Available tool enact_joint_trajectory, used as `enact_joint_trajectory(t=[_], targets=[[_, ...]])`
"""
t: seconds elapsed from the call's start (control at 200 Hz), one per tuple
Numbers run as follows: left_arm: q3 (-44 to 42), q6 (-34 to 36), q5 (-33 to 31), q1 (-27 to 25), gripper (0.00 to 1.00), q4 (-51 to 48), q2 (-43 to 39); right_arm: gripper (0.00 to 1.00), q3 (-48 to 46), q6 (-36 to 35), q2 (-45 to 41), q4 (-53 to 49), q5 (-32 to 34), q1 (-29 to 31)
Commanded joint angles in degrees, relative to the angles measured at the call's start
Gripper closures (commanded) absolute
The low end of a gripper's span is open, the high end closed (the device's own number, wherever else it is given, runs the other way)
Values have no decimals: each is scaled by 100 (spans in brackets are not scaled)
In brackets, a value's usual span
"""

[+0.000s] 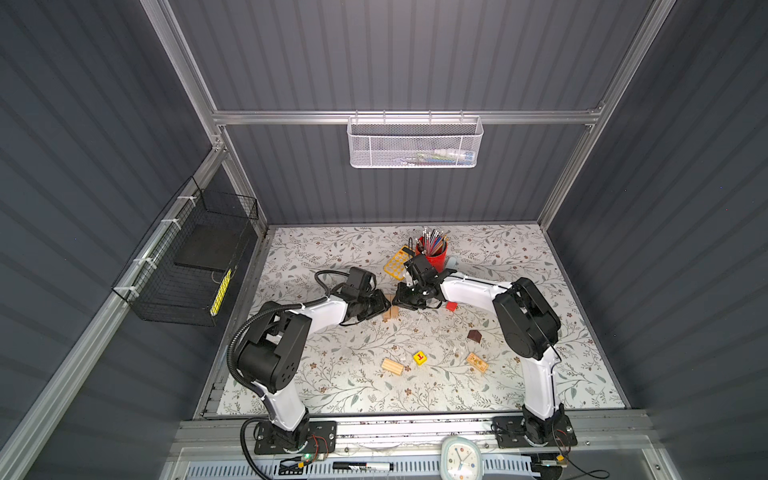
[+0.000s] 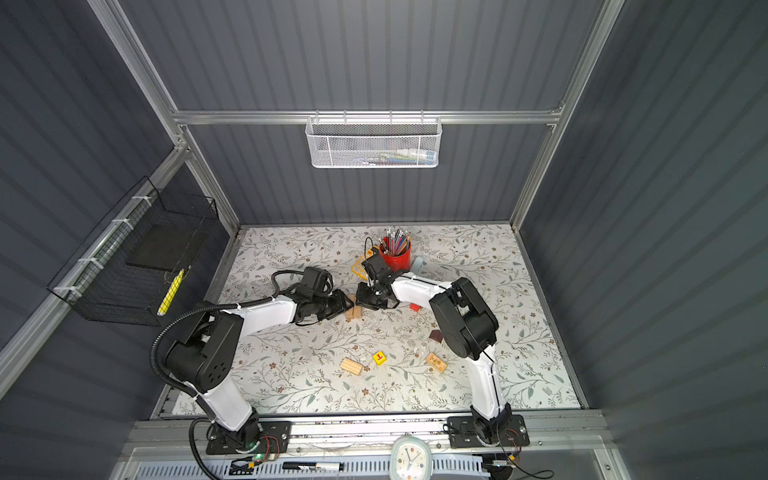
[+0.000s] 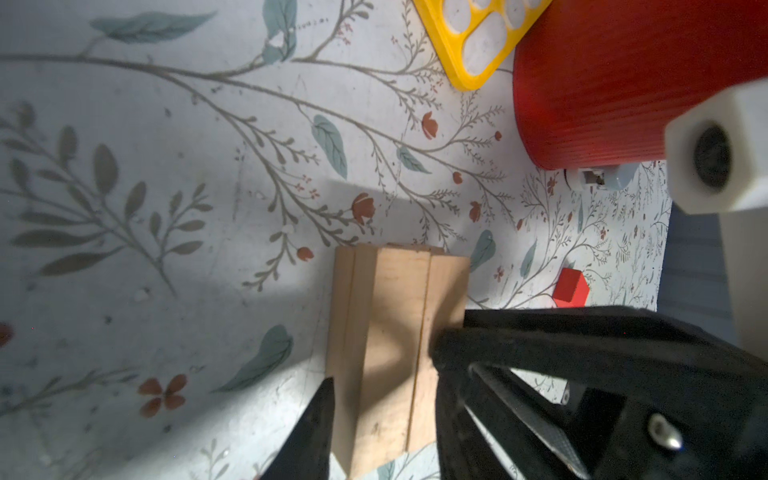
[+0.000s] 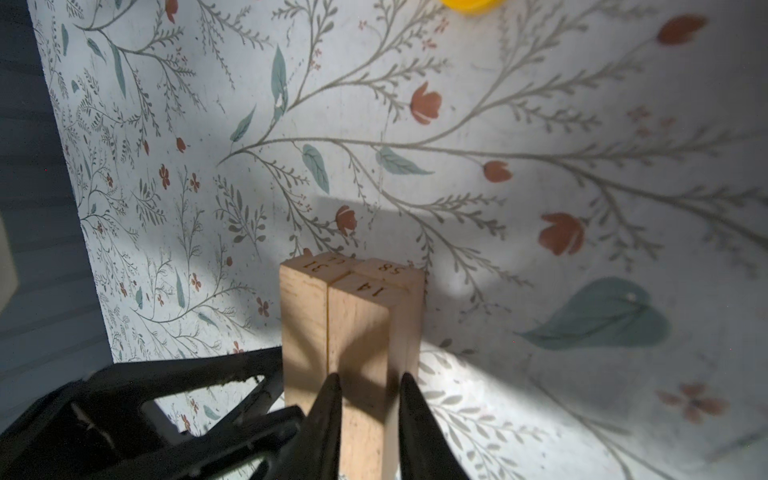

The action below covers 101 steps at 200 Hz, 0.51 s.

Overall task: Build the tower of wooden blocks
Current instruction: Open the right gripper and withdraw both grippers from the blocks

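– Right wrist view first: the right end effector has its fingertips pinching the block marked 14, the middle piece of the pale block bundle.
– And the left end effector?
– Clamped across that same bundle, one finger on each flank, clear in the left wrist view.
– Where does the bundle sit?
– On the desk, near the red pencil cup, on the cup's side facing the arm bases. Both top views show it between the two end effectors.
– Other tower pieces?
– The red cube lies near the cup, same side. The dark brown roof piece is farther from the cup. The yellow lettered cube, the grooved tan block and the patterned tan block lie well apart from the cup, toward the bases.
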Motion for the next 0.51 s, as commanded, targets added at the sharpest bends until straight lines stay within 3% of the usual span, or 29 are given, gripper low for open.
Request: enact_joint_trajectory(t=[0.0, 0.5], targets=[[174, 150, 38, 41, 60, -160, 70, 74, 136, -3, 85, -95, 75, -9], [204, 265, -191, 41, 56, -435, -307, 67, -56, -124, -540, -240, 256, -23]])
